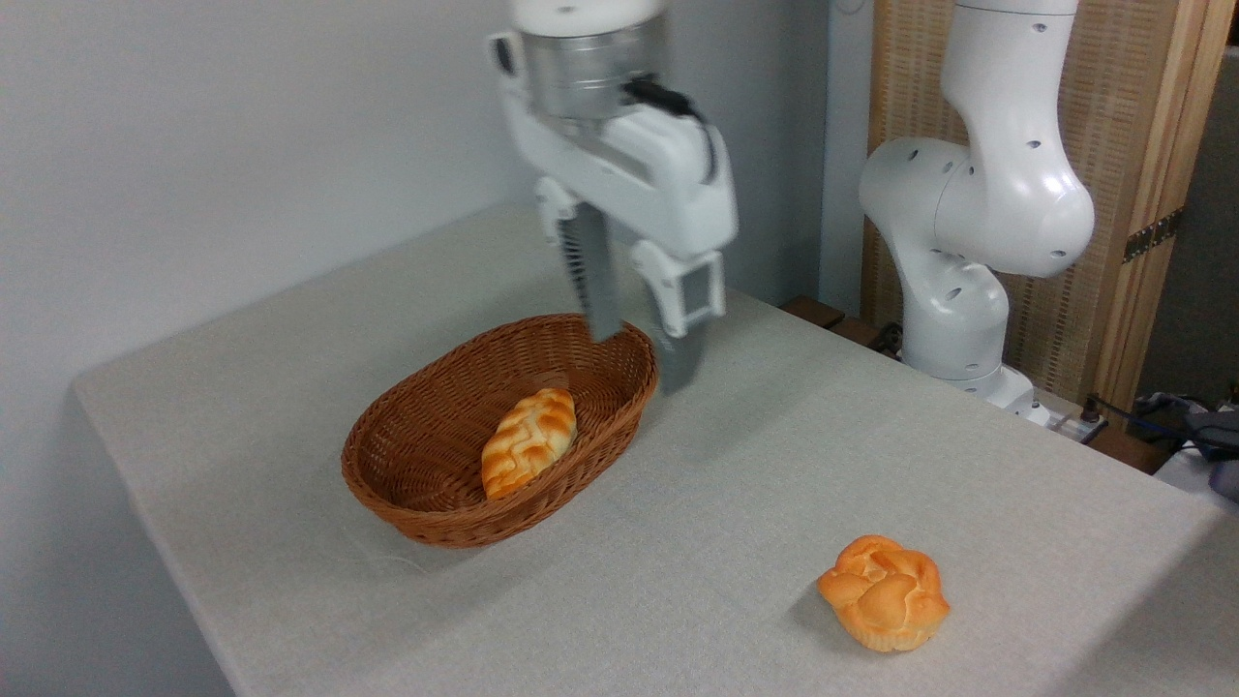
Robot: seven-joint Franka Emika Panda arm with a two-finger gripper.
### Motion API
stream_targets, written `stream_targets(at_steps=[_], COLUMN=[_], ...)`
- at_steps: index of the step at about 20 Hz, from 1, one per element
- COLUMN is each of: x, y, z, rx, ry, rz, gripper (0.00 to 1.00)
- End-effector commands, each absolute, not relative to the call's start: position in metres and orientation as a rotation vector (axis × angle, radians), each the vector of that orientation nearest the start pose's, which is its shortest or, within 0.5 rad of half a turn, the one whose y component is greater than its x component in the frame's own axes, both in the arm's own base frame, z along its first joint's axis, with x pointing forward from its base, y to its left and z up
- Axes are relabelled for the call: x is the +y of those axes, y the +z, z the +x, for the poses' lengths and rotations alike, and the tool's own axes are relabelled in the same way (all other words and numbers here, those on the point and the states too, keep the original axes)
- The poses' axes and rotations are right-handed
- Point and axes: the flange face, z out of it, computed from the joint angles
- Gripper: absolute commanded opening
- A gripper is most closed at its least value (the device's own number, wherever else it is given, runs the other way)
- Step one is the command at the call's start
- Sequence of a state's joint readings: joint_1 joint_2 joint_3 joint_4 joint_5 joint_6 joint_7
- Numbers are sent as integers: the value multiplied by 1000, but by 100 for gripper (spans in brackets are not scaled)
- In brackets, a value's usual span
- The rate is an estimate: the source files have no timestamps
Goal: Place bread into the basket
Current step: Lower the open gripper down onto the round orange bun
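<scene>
The hand (641,356) hangs over the far right end of the basket (416,489), fingers pointing straight down and spread apart with nothing between them, so it's open and empty. It looks a bit motion-blurred. One finger (593,281) sits in front of the basket's back rim, the other a little to the right, its tip just outside the rim over the bench (697,523). The white arm (978,213) comes in from the right side, its base standing at the bench's far right edge, and the wrist reaches over from the top of the picture.

Only the one camera view here, so that's all the angles you get.

The basket is an oval brown wicker thing lying roughly mid-bench, left of centre. Inside it there's a braided loaf (528,441) with pale stripes, leaning against the near right side wall.

The bread (884,592), the little knotted orange bun with the paler base, sits on the bench near the front right, well apart from both the basket and the hand.
</scene>
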State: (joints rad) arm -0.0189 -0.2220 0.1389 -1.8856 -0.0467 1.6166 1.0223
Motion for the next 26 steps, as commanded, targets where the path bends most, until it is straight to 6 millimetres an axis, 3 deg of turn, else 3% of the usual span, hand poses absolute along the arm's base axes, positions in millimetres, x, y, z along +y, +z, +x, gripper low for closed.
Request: stream_targets(at_steps=[1,4,7,10,11,14,20,26], x=[93,121,131,140,155,158,167,165], y=[577,549,536,523,516,492,465,438], z=[449,433,430,428,424,421,420,415], rx=[1591,1601,1621,1824,1884,2074,2275,2317], ry=[-12,37,163,168,138,108,175,211], rz=[-2847,-2873,-2755,-2604,-2561,-2405,-2126,-2065], gripper=[100,100,100,100,100,100,100,100])
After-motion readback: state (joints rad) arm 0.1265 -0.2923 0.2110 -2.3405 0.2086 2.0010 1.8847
